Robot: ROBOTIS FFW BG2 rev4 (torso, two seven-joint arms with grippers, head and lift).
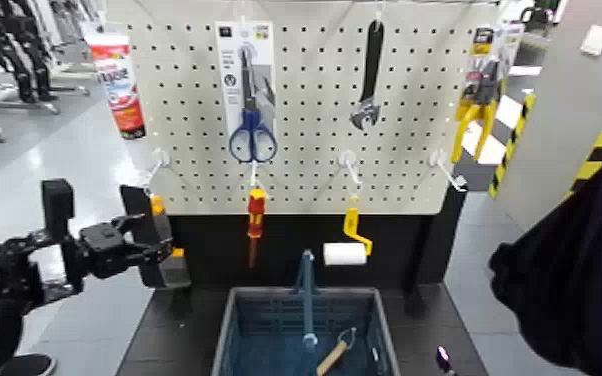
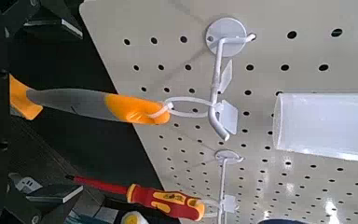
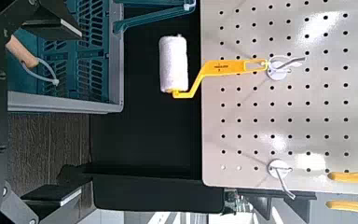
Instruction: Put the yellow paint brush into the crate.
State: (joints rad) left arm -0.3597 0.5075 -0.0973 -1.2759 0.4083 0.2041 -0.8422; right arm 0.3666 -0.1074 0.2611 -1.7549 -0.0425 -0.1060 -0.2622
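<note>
The yellow paint brush (image 1: 158, 209) hangs by its orange-tipped handle from a white hook at the pegboard's lower left. It tilts a little, with its yellow ferrule (image 1: 177, 253) lower and to the right. In the left wrist view its grey handle (image 2: 84, 101) runs from the hook loop back toward the gripper. My left gripper (image 1: 143, 248) is still open around the brush's lower part. The blue-grey crate (image 1: 233, 322) stands below the board's middle and also shows in the right wrist view (image 3: 70, 79). My right gripper (image 1: 443, 358) stays low at the front right, barely in view.
A red-and-yellow screwdriver (image 1: 255, 215) and a yellow mini roller (image 1: 347, 250) hang beside the brush. Scissors (image 1: 252, 130), a wrench (image 1: 368, 100) and a yellow tool (image 1: 475, 110) hang higher. A wooden-handled tool (image 1: 333, 356) lies in the crate. A dark blue cloth shape (image 1: 565, 280) fills the right.
</note>
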